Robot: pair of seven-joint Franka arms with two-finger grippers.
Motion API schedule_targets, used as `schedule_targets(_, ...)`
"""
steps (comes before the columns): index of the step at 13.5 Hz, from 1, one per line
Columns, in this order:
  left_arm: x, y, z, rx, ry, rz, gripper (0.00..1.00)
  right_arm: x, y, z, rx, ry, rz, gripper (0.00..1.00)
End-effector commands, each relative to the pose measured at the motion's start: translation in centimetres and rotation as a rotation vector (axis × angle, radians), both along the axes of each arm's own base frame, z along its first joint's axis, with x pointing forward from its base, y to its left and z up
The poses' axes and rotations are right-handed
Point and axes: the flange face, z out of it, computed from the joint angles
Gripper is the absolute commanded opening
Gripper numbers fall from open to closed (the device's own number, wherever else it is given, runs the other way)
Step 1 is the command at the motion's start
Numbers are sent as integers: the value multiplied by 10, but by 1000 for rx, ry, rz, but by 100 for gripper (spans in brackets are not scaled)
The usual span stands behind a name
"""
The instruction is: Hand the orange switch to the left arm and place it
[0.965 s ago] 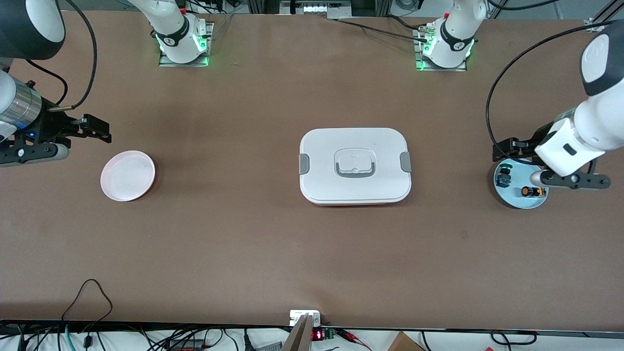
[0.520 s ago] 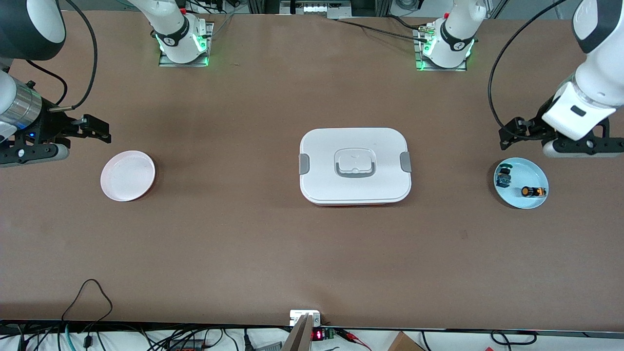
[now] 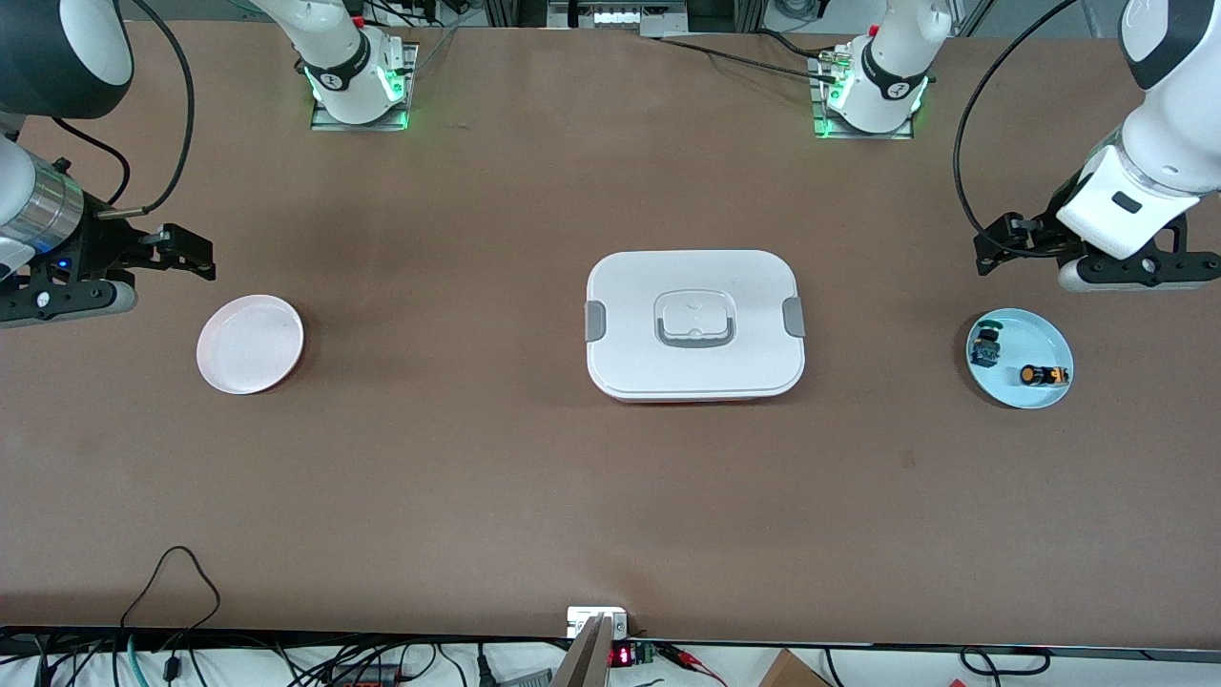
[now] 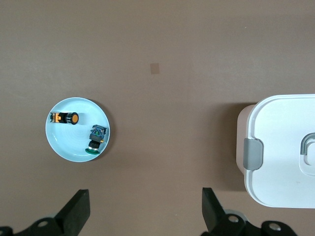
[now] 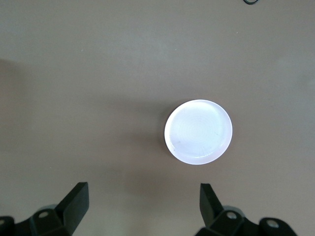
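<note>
The orange switch point(image 3: 1040, 375) lies on its side on a light blue plate point(image 3: 1025, 393) at the left arm's end of the table. It also shows in the left wrist view point(image 4: 66, 118). My left gripper point(image 3: 1135, 272) is open and empty, up over bare table just off that plate; its own view shows the jaws wide apart point(image 4: 146, 196). The white box point(image 3: 695, 323) with grey clips sits closed at the table's middle. My right gripper point(image 3: 57, 296) is open and empty and waits over bare table beside a white plate point(image 3: 250, 343).
A small blue-and-green switch point(image 3: 985, 348) lies on the same blue plate, beside the orange one. The white plate is empty in the right wrist view point(image 5: 198, 132). The box's corner shows in the left wrist view point(image 4: 280, 152). Cables run along the table's front edge.
My left gripper has risen and drawn off from over the blue plate toward the arms' bases, uncovering the plate's edge. The right arm has not moved.
</note>
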Motion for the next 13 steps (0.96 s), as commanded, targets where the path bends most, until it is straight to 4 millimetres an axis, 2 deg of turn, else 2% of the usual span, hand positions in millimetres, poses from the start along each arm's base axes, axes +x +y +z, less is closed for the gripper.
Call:
schedule_targets(1,3,1,5,-12,11,8,100,2,1,6,-14,-5,14,100)
schedule_targets(13,11,0,2,-8,17,2,100,1,4,7,-13,-8,20,100)
